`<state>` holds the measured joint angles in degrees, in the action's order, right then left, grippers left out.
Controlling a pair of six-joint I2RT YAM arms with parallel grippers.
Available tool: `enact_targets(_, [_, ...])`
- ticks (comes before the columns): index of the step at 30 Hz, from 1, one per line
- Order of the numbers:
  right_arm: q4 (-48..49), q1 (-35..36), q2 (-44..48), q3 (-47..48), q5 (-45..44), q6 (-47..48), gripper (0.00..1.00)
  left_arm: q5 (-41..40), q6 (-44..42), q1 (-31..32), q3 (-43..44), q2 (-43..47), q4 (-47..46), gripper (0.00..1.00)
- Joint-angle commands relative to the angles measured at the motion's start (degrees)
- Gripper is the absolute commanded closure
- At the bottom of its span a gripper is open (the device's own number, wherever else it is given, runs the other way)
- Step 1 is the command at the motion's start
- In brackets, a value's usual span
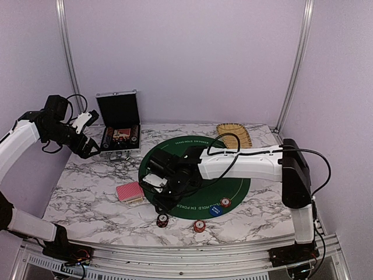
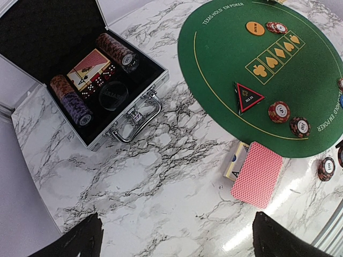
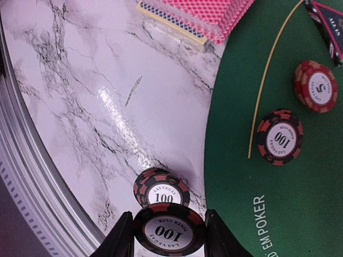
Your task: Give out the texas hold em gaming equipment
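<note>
Right fingers: pinching a dark 100 chip by its rim, face up, just outside the rim of the green mat. The frame just takes in the chip's lower edge. Just beyond it a short chip stack sits on the marble desk, also just off the mat. The held chip overlaps the stack in view, so I cannot tell whether they touch.

Left fingers: spread wide, nothing between them. Only two dark tips show at the bottom of the left wrist view, over bare desk well off the mat.

On the mat:
- The black triangular marker lies inside the yellow line.
- A red 5 chip and a second 100 chip lie near it, toward the rim.
- An orange disc lies at the opposite side of the mat.
- A blue disc lies near the mat's front rim.

In the top view the right arm covers the mat's middle and hides the marker.

Off the mat:
- The deck of red-backed cards lies just outside the rim, partly over a pale box. Card count is unreadable.
- The open silver case stands well apart. It holds chip rolls, cards, red dice and a round disc.
</note>
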<state>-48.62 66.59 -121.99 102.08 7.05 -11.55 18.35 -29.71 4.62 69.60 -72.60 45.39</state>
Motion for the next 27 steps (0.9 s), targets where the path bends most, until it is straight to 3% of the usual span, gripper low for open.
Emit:
enact_targets(1, [-0.77,-3.22,4.90,1.75,-0.35,-0.82,0.99,0.02,-0.61,0.20,1.31,1.22,1.90,0.01])
enact_targets(10, [-0.05,-14.13,4.73,2.60,-5.62,0.62,0.99,0.04,-0.74,0.21,0.80,1.57,1.94,0.01])
enact_targets(27, [0.70,-26.11,-14.31,18.08,-9.87,1.87,0.99,0.34,-0.57,0.21,1.10,0.61,2.07,0.01])
